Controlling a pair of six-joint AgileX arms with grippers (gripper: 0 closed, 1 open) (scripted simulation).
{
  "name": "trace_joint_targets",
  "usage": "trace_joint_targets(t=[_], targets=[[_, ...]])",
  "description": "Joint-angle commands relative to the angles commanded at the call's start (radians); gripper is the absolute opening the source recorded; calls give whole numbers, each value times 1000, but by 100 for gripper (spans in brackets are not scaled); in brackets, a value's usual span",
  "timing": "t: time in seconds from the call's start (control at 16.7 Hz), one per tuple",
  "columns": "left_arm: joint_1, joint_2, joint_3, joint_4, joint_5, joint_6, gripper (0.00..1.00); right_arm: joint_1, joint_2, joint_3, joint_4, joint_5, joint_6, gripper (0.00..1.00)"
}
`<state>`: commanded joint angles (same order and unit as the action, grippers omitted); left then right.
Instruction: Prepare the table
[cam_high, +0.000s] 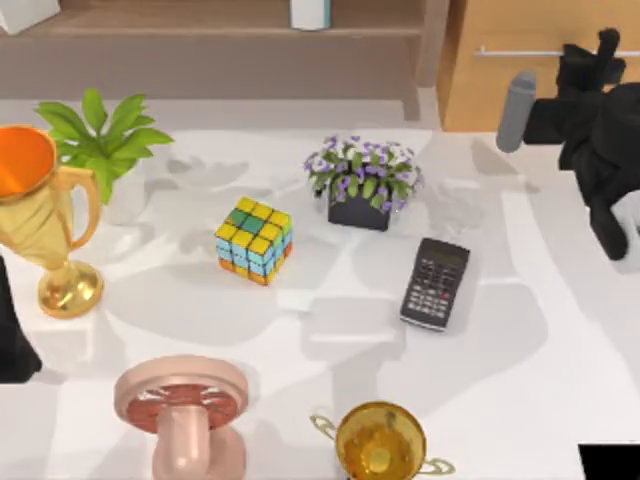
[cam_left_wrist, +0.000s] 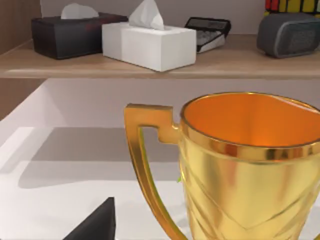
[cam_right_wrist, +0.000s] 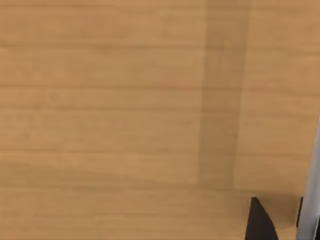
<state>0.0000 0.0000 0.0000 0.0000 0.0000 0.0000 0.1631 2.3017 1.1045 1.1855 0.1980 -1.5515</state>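
The white table (cam_high: 560, 330) fills the top view below the wooden shelf (cam_high: 220, 30) and drawer unit (cam_high: 540, 90); two gold trophies (cam_high: 40, 225), one puzzle cube (cam_high: 254, 240), one calculator (cam_high: 436, 284), two plants (cam_high: 362, 180) and one pink stand (cam_high: 185, 415) crowd it; the right gripper (cam_high: 600, 50) faces the drawer's handle, the left arm (cam_high: 12, 340) waits at the left edge, both claws' states untellable; a careless sweep could topple the left-edge trophy.
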Motion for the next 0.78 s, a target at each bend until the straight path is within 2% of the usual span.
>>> trace_joint_targets(t=[0.42,0.78], targets=[[0,0,0,0,0,0,100,0,0,0,0,0,0,98],[0,0,0,0,0,0,100,0,0,0,0,0,0,100]])
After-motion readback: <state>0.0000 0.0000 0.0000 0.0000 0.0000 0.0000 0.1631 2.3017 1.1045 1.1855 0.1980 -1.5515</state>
